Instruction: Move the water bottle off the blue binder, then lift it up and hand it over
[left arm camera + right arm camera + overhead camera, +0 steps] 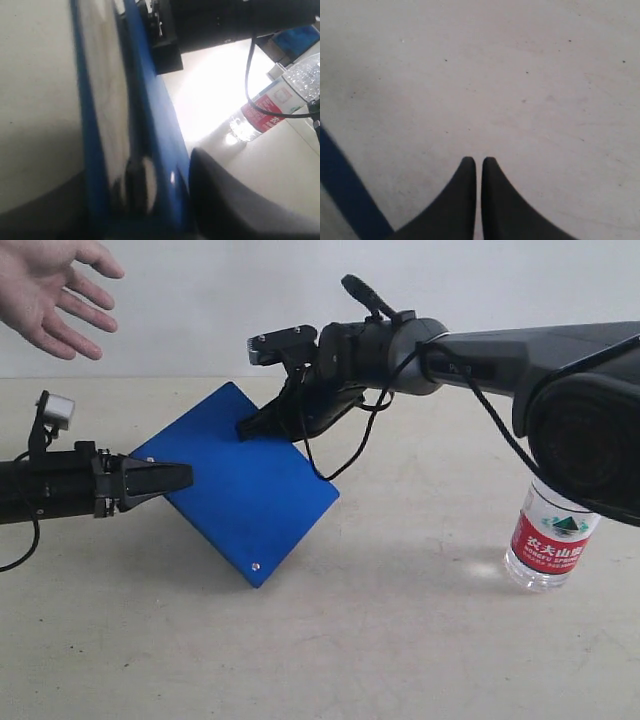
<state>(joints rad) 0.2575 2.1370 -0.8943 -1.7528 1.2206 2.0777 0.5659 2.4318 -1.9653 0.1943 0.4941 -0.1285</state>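
Observation:
The blue binder [240,485] is tilted up off the table, one rivet showing near its low corner. My left gripper [185,477] is partly open around the binder's left corner; in the left wrist view the blue cover [160,150] runs between my left gripper's [140,200] dark fingers [225,200]. My right gripper [243,427] is by the binder's far edge, shut with nothing in it [478,161]; a blue strip [345,200] of binder shows beside it. The water bottle [550,535] stands upright on the table at the right, off the binder, its cap hidden behind my right arm. It also shows as the bottle [270,107] in the left wrist view.
A person's open hand [50,290] is held out at the upper left. My right arm [500,355] stretches across the scene from the right, above the bottle. A black cable [345,455] hangs from it over the binder. The beige table [400,640] lies in front.

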